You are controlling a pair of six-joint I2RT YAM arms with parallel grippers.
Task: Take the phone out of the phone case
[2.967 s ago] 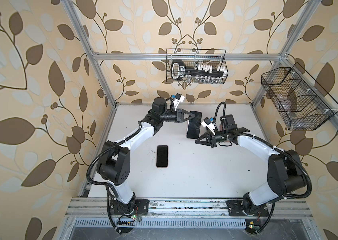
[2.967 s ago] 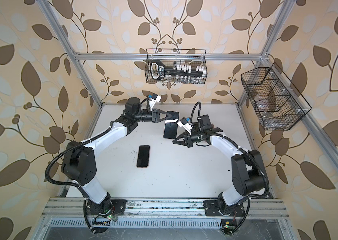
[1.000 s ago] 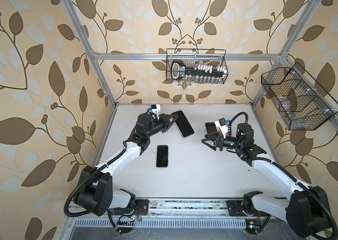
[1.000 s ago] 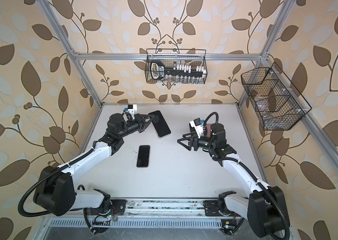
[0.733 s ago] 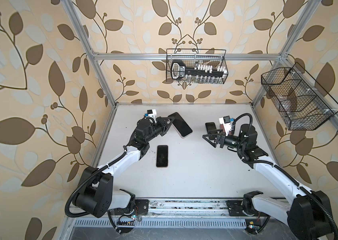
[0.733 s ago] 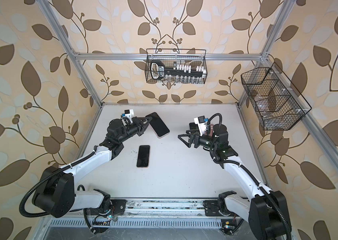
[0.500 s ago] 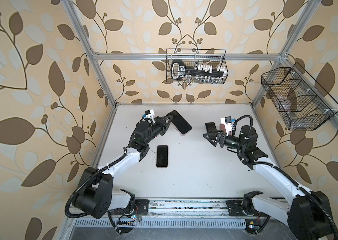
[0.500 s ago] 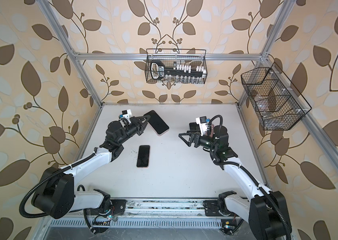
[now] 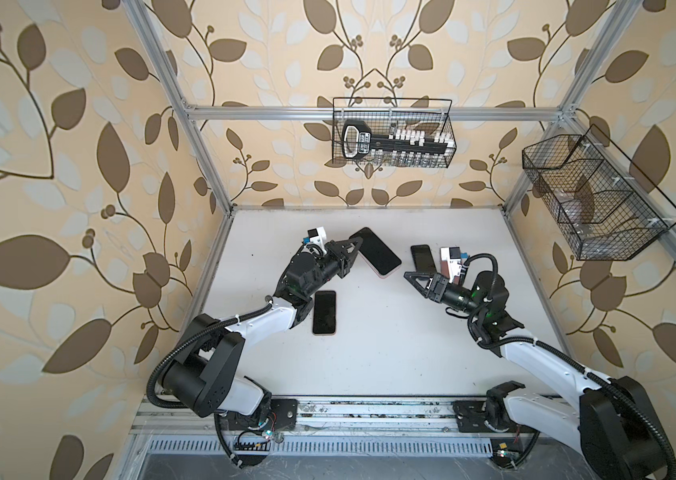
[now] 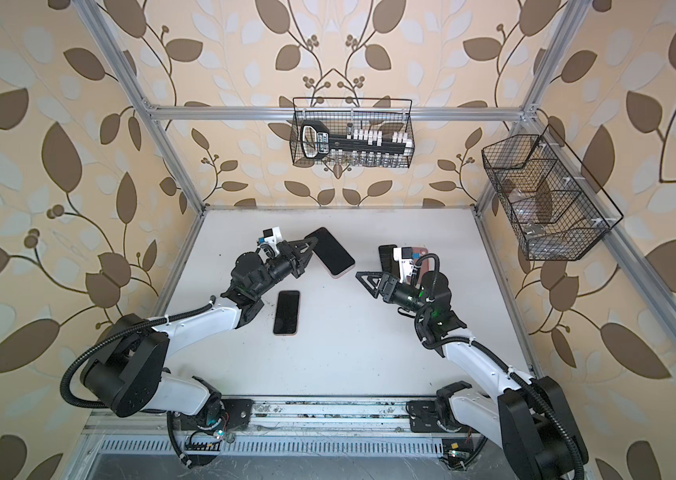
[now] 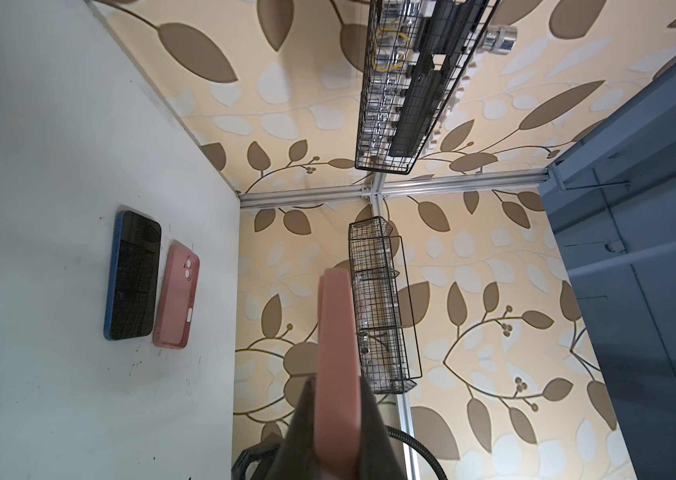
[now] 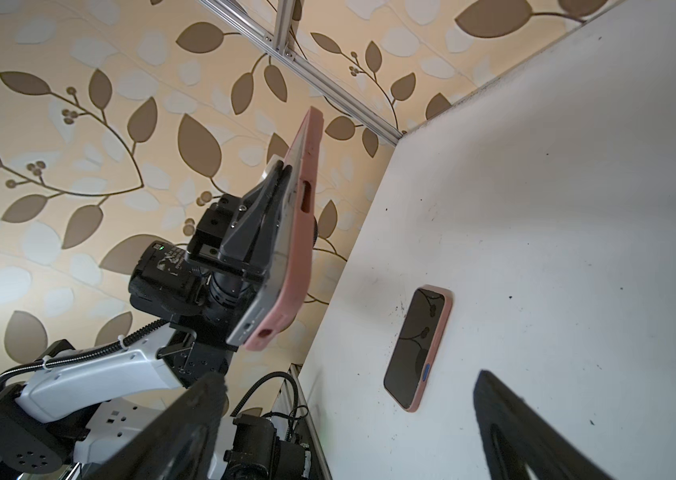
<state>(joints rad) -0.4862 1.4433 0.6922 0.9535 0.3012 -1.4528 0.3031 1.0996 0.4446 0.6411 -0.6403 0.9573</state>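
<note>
Your right claw (image 9: 411, 277) has let go and backed well clear, jaws wide and empty. The left claw (image 9: 354, 247) still clenches the phone (image 12: 250, 322) aloft, one corner lifted from its case (image 12: 305, 253), so the extraction looks unfinished.

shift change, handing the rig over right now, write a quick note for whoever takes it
Left pincer: shut on a phone in a pink case, held clear above the table.
Right pincer: open and empty, pointed toward the held phone, not touching it.
On the table: a second cased phone lies mid-table. At the far right, a blue-edged phone lies beside an empty pink case.
Done: that pair suggests one phone is already out.
Left: the held phone is still cased, though one end seems to be lifting out in the right wrist view. Pull it free, then probably the mid-table one.
</note>
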